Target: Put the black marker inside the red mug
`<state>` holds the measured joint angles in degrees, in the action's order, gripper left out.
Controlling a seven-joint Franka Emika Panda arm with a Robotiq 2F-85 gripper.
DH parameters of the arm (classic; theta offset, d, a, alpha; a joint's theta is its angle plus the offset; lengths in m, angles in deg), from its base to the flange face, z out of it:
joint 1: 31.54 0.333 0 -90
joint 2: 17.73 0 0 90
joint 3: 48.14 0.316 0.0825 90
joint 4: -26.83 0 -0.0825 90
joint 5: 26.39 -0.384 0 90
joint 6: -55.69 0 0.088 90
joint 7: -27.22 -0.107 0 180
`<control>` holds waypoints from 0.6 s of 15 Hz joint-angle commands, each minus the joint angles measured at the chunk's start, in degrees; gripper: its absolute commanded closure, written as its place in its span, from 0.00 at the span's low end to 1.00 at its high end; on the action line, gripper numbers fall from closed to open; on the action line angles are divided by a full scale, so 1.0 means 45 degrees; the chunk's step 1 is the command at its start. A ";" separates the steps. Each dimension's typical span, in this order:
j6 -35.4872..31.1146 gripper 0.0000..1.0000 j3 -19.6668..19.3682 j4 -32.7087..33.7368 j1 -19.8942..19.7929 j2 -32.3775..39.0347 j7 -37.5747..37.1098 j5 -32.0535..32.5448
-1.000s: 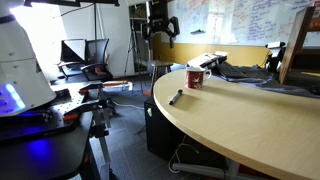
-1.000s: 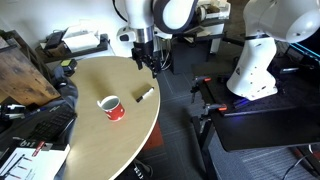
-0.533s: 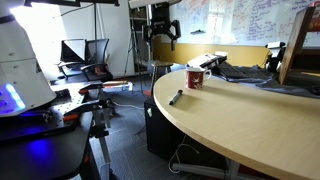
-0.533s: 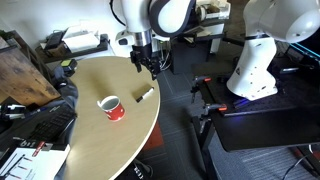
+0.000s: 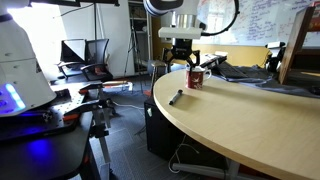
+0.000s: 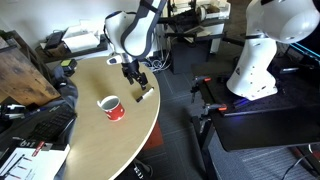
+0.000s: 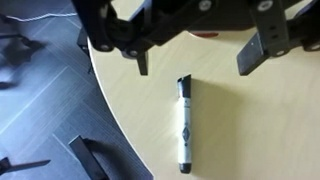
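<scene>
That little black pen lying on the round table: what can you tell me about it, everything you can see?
The black marker is a slim, straight stick, dark at both ends, with a paler grey printed band along its barrel; it looks like plastic. It lies flat on the light wooden table, near the rounded edge. Only the table touches it. The open pincer hangs above one end, its fingers wide of the marker.

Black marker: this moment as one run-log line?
phase: pre-grasp | claw: open, over black marker, not touching | black marker: flat on table | red mug: upright, marker not inside
</scene>
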<state>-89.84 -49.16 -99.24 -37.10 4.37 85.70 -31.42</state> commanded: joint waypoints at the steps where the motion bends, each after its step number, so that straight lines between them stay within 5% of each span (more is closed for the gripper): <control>1: -0.0118 0.00 0.0981 0.1238 -0.1055 0.1244 0.0341 -0.0280; 9: -0.2245 0.05 0.1280 -0.0367 -0.1178 0.1659 -0.0463 0.1010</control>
<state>-95.93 -44.17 -98.16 -41.60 12.20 85.50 -28.85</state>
